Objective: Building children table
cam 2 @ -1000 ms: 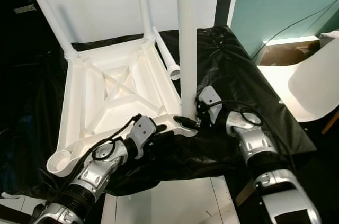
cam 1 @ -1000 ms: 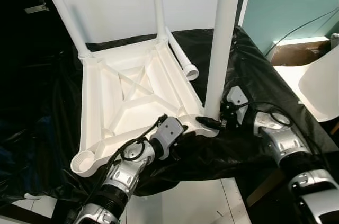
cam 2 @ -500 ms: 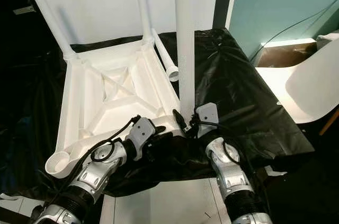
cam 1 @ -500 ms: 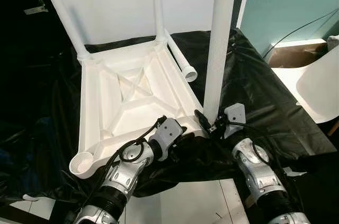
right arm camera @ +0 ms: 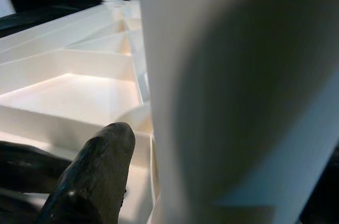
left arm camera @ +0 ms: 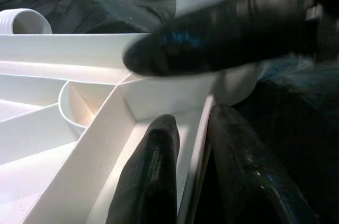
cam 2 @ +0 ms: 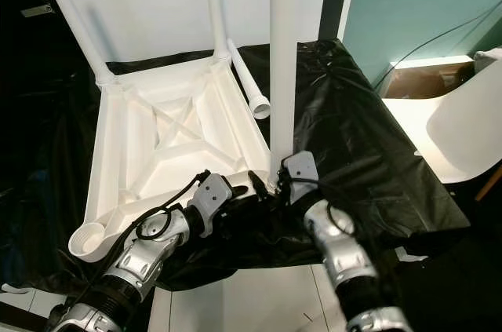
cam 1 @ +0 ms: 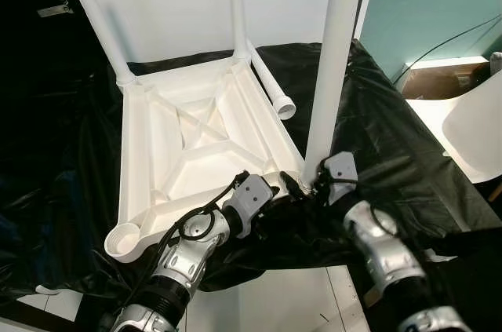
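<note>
Now right claw (cam 1: 302, 184) shifted leftward, open around leg (cam 1: 333, 65) base; left claw (cam 1: 271, 200) still pinches tabletop (cam 1: 192, 144) rim.

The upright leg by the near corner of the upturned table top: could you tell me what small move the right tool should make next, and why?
Probably a further twist of the upright leg into its corner socket. The right tool is open around the leg's base, the left tool pinches the table top's near rim to steady it, and another socket and the loose leg remain.

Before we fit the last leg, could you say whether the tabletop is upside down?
Yes: the tabletop shows its ribbed underside, legs pointing up.
</note>
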### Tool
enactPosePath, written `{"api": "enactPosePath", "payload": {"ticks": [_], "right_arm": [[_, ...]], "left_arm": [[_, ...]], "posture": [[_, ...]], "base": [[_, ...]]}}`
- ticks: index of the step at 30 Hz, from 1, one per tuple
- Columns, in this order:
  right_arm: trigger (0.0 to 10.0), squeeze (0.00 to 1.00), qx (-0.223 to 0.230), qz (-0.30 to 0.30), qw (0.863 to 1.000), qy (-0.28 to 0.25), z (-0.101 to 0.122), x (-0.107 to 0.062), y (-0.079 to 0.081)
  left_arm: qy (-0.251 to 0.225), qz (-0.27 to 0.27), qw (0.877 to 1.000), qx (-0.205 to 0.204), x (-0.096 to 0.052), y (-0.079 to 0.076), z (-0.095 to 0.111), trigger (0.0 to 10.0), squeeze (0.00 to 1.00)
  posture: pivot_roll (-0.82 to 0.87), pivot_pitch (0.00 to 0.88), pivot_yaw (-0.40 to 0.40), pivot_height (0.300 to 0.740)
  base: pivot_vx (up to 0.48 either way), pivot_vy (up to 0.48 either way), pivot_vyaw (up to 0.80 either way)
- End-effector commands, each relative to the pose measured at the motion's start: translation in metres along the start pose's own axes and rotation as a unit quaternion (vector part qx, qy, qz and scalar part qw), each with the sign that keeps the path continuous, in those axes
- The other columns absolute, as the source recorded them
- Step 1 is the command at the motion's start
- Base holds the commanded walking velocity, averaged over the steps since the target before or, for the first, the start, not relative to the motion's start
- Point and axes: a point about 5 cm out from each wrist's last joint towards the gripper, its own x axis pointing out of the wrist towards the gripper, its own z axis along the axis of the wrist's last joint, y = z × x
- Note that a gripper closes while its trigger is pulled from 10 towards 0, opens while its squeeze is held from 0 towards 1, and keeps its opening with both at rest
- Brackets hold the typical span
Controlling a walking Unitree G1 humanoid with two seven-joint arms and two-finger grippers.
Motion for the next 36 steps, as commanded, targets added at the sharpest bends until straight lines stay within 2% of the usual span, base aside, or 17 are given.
{"api": "enactPosePath", "payload": {"ticks": [1,5,10,11,12,13,22,24,26,28,31,32,33,36], "right_arm": [[10.0,0.0,-0.019,0.046,0.999,-0.002,0.002,0.001,-0.004],[10.0,0.0,-0.05,0.07,0.996,0.012,0.008,0.003,-0.023],[10.0,0.0,-0.042,0.086,0.995,0.022,0.014,0.008,-0.036],[4.6,0.0,-0.048,0.095,0.994,0.027,0.014,0.008,-0.037],[4.6,0.0,-0.052,0.103,0.993,0.029,0.014,0.008,-0.037],[0.0,0.0,-0.051,0.108,0.992,0.037,0.011,0.008,-0.038],[0.0,0.0,-0.031,0.121,0.991,0.05,0.002,0.006,-0.031],[0.0,0.0,0.022,0.001,0.999,0.03,0.003,0.012,-0.035],[0.0,0.0,0.022,0.001,0.999,0.03,0.003,0.012,-0.035],[0.0,0.0,0.067,-0.099,0.993,0.016,-0.004,0.008,-0.02],[0.0,0.0,0.074,-0.116,0.99,0.013,-0.006,0.006,-0.012],[0.0,0.0,0.076,-0.132,0.988,0.011,-0.009,0.005,-0.001],[0.0,0.0,0.076,-0.132,0.988,0.011,-0.009,0.005,-0.001],[0.0,0.0,0.092,-0.166,0.982,0.002,-0.009,0.007,0.017]], "left_arm": [[0.055,-0.03,0.998,-0.031,-0.004,-0.015,-0.028,10.0,0.0],[0.055,-0.029,0.998,-0.031,-0.004,-0.015,-0.027,10.0,0.0],[0.056,-0.027,0.998,-0.032,-0.005,-0.014,-0.028,10.0,0.0],[0.056,-0.027,0.998,-0.032,-0.005,-0.014,-0.028,10.0,0.0],[0.056,-0.027,0.998,-0.032,-0.005,-0.014,-0.028,10.0,0.0],[0.055,-0.027,0.998,-0.032,-0.005,-0.014,-0.028,10.0,0.0],[0.055,-0.025,0.998,-0.032,-0.006,-0.014,-0.028,10.0,0.0],[0.056,-0.026,0.998,-0.032,-0.007,-0.014,-0.028,10.0,0.0],[0.056,-0.026,0.998,-0.032,-0.007,-0.014,-0.028,10.0,0.0],[0.055,-0.025,0.998,-0.032,-0.006,-0.015,-0.027,10.0,0.0],[0.054,-0.025,0.998,-0.032,-0.006,-0.015,-0.027,10.0,0.0],[0.054,-0.026,0.998,-0.032,-0.006,-0.015,-0.027,10.0,0.0],[0.054,-0.026,0.998,-0.032,-0.006,-0.015,-0.027,10.0,0.0],[0.055,-0.028,0.998,-0.031,-0.006,-0.015,-0.027,10.0,0.0]], "posture": [[-0.07,0.0,0.025,0.74],[-0.06,0.0,0.023,0.74],[-0.06,0.0,0.022,0.74],[-0.06,0.0,0.022,0.74],[-0.06,0.0,0.021,0.74],[-0.06,0.0,0.02,0.74],[-0.06,0.0,0.023,0.74],[-0.05,0.0,0.021,0.74],[-0.05,0.0,0.021,0.74],[-0.06,0.0,0.024,0.74],[-0.06,0.0,0.024,0.74],[-0.06,0.0,0.026,0.74],[-0.06,0.0,0.026,0.74],[-0.05,0.0,0.028,0.74]], "base": [[0.0,0.0,0.0],[0.0,0.0,0.0],[0.0,0.0,0.0],[0.0,0.0,0.0],[0.0,0.0,0.0],[0.0,0.0,0.0],[0.0,0.0,0.0],[0.0,0.0,0.0],[0.0,0.0,0.0],[0.0,0.0,0.0],[0.0,0.0,0.0],[0.0,0.0,0.0],[0.0,0.0,0.0],[0.0,0.0,0.0]]}}
